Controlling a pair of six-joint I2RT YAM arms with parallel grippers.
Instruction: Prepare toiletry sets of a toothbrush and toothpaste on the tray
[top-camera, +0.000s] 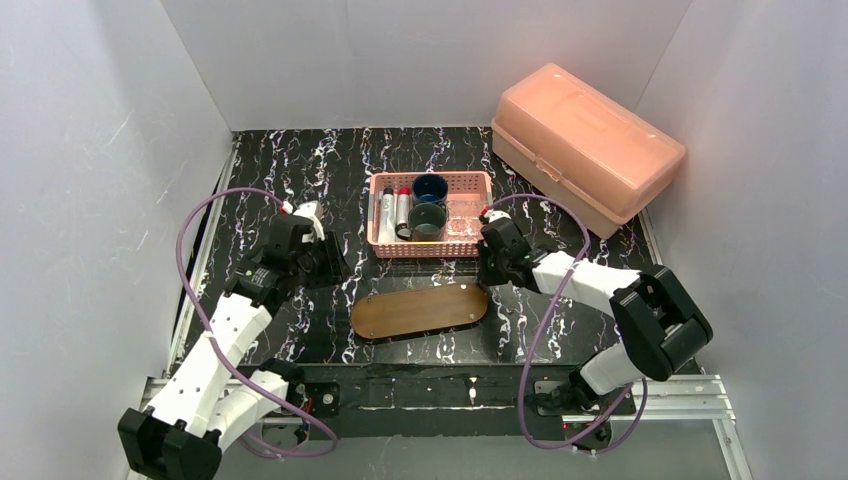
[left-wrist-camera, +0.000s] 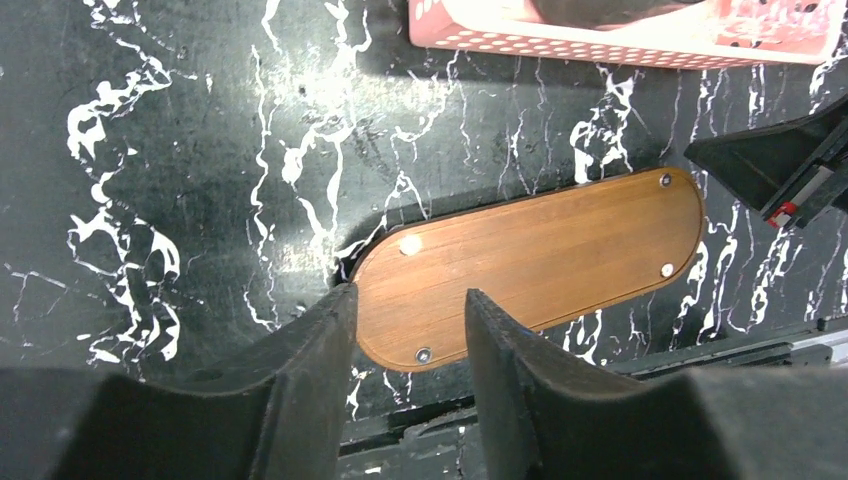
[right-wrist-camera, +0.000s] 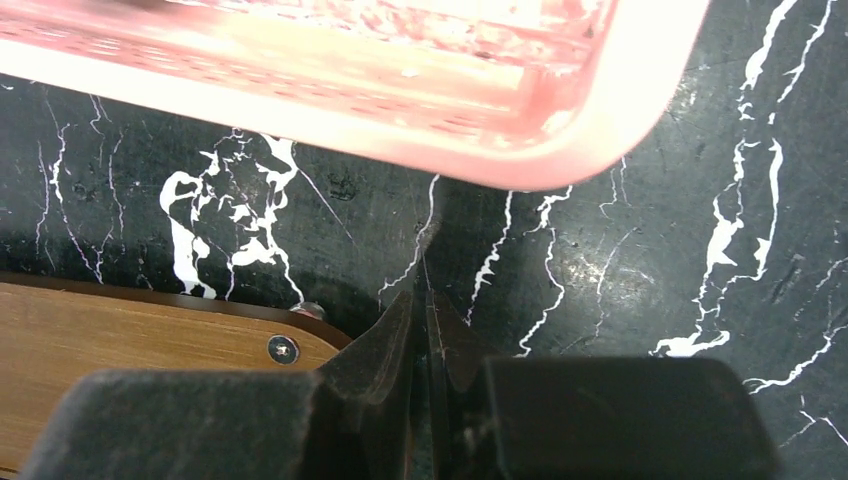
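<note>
- First, the left gripper (left-wrist-camera: 410, 295): its two black fingers (left-wrist-camera: 310, 370) stand spread, with a plain gap between them and nothing in it.
- Through that gap, in the left wrist view, shows the near rounded end of the tray (left-wrist-camera: 560, 250); the fingertips hang over that end, well above it and not touching it.
- The right gripper (right-wrist-camera: 420, 310) has its fingers (right-wrist-camera: 385, 345) pressed almost together, only a thin slit between the tips, and they pinch nothing.
- Its tips sit just beside the tray's other end, over the dark table (top-camera: 300, 170), with a corner of the pink mesh basket (right-wrist-camera: 480, 150) close ahead.
- From above, the tray lies flat on the black marbled table between the two grippers, just in front of the basket; small round metal fittings show near its ends.
- Inside the basket stand the dark blue mug (top-camera: 430, 187) at the back, the grey-green cup (top-camera: 427, 222) in front of it, and the clear glass (top-camera: 463, 218) to their right.
- Two slim white sticks (top-camera: 386, 215) lie side by side in the basket's left part, one with a red tip.
- Further back on the right rests the salmon lidded box (top-camera: 585, 145), well apart from the tray.
</note>
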